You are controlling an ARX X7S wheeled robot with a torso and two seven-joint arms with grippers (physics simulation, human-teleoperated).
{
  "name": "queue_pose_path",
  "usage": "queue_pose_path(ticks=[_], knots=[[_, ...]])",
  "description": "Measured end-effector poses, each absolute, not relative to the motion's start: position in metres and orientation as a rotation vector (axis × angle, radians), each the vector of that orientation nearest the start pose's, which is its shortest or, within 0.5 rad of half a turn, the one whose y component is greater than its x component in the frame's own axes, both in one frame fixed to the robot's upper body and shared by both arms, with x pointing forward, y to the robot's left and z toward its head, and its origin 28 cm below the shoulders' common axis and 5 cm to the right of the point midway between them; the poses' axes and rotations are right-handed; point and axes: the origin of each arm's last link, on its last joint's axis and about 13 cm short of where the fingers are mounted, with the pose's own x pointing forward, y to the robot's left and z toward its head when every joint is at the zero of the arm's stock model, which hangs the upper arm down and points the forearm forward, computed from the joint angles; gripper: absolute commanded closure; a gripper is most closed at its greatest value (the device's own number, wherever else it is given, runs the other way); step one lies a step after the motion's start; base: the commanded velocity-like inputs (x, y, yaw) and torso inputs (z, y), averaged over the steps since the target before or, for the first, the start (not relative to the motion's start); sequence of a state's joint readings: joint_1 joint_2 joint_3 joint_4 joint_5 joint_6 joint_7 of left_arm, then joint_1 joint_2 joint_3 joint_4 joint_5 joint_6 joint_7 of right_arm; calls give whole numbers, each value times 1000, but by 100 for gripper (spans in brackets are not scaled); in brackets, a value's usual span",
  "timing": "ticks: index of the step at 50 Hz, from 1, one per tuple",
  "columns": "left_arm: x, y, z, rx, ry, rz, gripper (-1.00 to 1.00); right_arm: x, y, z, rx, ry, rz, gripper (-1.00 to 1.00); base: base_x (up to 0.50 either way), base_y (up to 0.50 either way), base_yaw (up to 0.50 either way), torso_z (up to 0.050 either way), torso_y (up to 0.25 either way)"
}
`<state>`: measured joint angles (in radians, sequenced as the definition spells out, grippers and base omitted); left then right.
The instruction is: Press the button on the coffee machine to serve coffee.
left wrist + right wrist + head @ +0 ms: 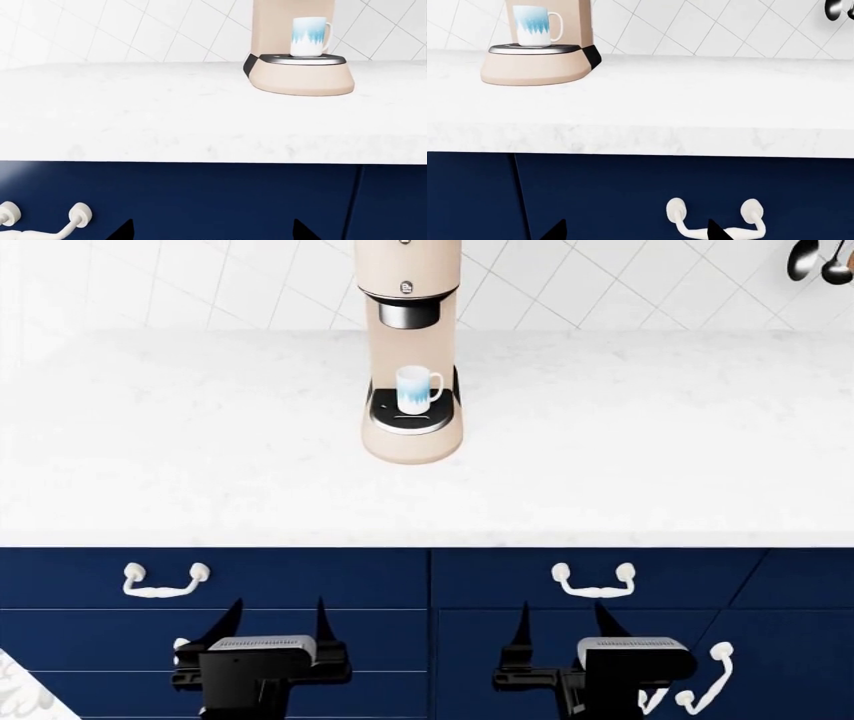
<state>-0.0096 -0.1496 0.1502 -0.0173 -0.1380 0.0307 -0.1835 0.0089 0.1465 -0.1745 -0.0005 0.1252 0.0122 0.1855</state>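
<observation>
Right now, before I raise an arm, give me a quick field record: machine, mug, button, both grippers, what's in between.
machine: tall beige coffee machine, at the back of the white marble counter, near centre
mug: white-and-blue mug upright on the black drip tray, under the spout
button: small dark button on the head front; too small to tell details
left gripper: open, empty, low before the navy drawers
right gripper: open, empty, same height
path: counter edge between fingers and machine
</observation>
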Motion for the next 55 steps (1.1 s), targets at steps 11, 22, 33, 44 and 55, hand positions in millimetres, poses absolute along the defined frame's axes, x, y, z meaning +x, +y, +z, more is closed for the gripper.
queue_pose_path(ticks=[11,22,33,44,55], knots=[[211,210,16,1,7,45,-100,209,-97,14,-15,18,-22,-100,0,0,0,0,0],[213,209,49,-26,24,29,-100,212,-99,50,-23,-22,-33,-100,0,0,0,0,0],[220,211,105,-45,-8,-6,-100,216,-111,110,-48,-77,-41,-100,0,0,0,0,0],[231,221,155,-13,-36,-21,-100,222,-128,163,-76,-96,-43,-100,0,0,0,0,0],[237,231,173,36,-49,-12,-100,222,-137,184,-99,-118,-56,-100,106,110,0,0,0]])
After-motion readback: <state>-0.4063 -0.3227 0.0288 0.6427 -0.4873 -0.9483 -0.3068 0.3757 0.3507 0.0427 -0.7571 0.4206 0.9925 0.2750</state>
